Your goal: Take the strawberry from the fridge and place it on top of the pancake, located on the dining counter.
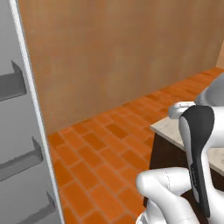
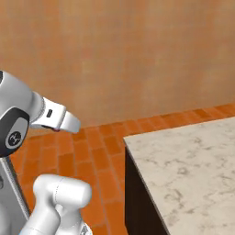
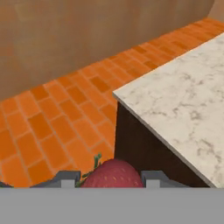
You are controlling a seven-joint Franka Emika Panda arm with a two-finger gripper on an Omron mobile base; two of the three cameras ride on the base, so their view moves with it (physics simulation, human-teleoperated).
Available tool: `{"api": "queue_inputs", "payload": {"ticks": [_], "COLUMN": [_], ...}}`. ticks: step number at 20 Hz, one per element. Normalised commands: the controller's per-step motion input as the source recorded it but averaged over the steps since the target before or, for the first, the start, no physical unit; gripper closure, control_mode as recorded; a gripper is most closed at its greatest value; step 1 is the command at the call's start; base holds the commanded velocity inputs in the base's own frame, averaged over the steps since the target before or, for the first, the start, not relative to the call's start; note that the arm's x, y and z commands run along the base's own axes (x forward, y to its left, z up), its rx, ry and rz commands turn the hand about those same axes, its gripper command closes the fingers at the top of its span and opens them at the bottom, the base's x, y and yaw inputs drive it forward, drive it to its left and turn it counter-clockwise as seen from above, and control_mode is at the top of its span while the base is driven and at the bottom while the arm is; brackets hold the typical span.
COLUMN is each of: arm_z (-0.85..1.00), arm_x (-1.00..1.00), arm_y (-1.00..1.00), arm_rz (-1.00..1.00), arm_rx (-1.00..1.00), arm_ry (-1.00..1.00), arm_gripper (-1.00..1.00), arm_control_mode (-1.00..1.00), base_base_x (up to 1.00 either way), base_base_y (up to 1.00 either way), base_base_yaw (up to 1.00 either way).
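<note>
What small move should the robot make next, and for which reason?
Probably keep the arm still with the strawberry and drive the base nearer the dining counter. In the hand view the gripper is shut on the berry, which hangs over the brick floor well short of the counter's corner. The pancake cannot be seen from here, so the base likely has to advance toward the counter first.

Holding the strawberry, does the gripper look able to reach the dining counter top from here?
Probably not: the gripper, shut on the strawberry, faces the dining counter corner, but is still well short of it.
</note>
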Motion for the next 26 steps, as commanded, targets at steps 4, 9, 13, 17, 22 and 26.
{"api": "queue_inputs", "payload": {"ticks": [4, 9, 13, 17, 22, 26], "arm_z": [0.0, 0.0, 0.0, 0.0, 0.0, 0.0], "arm_x": [0.0, 0.0, 0.0, 0.0, 0.0, 0.0], "arm_y": [0.0, 0.0, 0.0, 0.0, 0.0, 0.0], "arm_rz": [0.0, 0.0, 0.0, 0.0, 0.0, 0.0], "arm_rx": [0.0, 0.0, 0.0, 0.0, 0.0, 0.0], "arm_ry": [0.0, 0.0, 0.0, 0.0, 0.0, 0.0], "arm_gripper": [1.0, 1.0, 1.0, 1.0, 1.0, 1.0], "arm_control_mode": [1.0, 1.0, 1.0, 1.0, 1.0, 1.0], "base_base_x": [0.61, 0.91, 0.89, 0.47, 0.55, 0.99], "base_base_y": [0.0, -0.33, -0.08, 0.48, 0.12, -0.13], "base_base_yaw": [-0.58, -0.23, -0.02, 0.41, 0.53, 0.5]}}
